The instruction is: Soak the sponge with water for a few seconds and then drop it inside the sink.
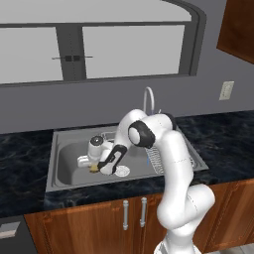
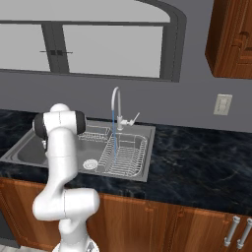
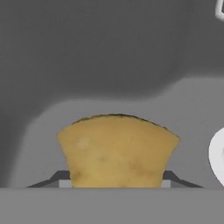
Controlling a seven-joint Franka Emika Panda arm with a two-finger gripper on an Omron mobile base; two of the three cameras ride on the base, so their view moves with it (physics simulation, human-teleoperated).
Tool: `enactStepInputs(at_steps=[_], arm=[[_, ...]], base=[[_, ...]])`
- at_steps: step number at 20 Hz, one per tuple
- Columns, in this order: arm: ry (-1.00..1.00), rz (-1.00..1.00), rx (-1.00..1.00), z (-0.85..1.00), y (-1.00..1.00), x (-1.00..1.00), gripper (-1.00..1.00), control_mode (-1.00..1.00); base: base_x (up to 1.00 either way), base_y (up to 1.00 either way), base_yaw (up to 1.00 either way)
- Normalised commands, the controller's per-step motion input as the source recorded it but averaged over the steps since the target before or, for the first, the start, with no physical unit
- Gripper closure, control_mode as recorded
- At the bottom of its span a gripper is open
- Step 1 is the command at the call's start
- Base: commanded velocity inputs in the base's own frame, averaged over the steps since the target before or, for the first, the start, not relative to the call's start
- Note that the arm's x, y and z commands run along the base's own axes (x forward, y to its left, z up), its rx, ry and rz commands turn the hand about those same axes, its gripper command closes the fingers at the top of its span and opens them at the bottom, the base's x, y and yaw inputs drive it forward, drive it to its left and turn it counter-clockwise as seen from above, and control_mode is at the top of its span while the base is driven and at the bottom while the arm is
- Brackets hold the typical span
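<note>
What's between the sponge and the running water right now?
The round drain and bare sink floor, seen in the left base view. The gripper holds the sponge left of it; the stream falls on the rack.

The arm is reaching down into the left part of the sink [image 1: 64, 149], where the grey floor is lying bare around the gripper [image 1: 94, 167] and the sponge [image 3: 117, 151] it is clamping. The round drain [image 1: 122, 171] is sitting just beside it on the right. Further right, the wire rack [image 2: 123, 153] is taking up the basin floor. The tap [image 2: 116, 106] is arching over the back rim, and a thin stream of water [image 2: 114, 138] is falling onto the rack.
</note>
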Motion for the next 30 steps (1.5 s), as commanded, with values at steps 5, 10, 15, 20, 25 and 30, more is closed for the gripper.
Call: enactStepInputs(at_steps=[5,10,15,20,25,30], arm=[[0.01,0.03,-0.02,0.12,0.03,0.00,-1.00,-1.00],[0.00,0.00,-0.02,0.58,0.00,-0.06,-1.00,-1.00],[0.00,0.01,0.00,0.80,0.00,-0.12,-1.00,-1.00],[0.00,0.01,0.00,0.74,0.00,-0.01,-1.00,-1.00],[0.03,0.00,0.00,0.68,0.00,0.00,-1.00,-1.00],[0.04,0.02,0.00,0.72,0.03,-0.06,-1.00,-1.00]], base=[[0.00,0.00,0.00],[0.00,0.00,0.00],[0.00,0.00,0.00],[0.00,0.00,0.00],[0.00,0.00,0.00],[0.00,0.00,0.00]])
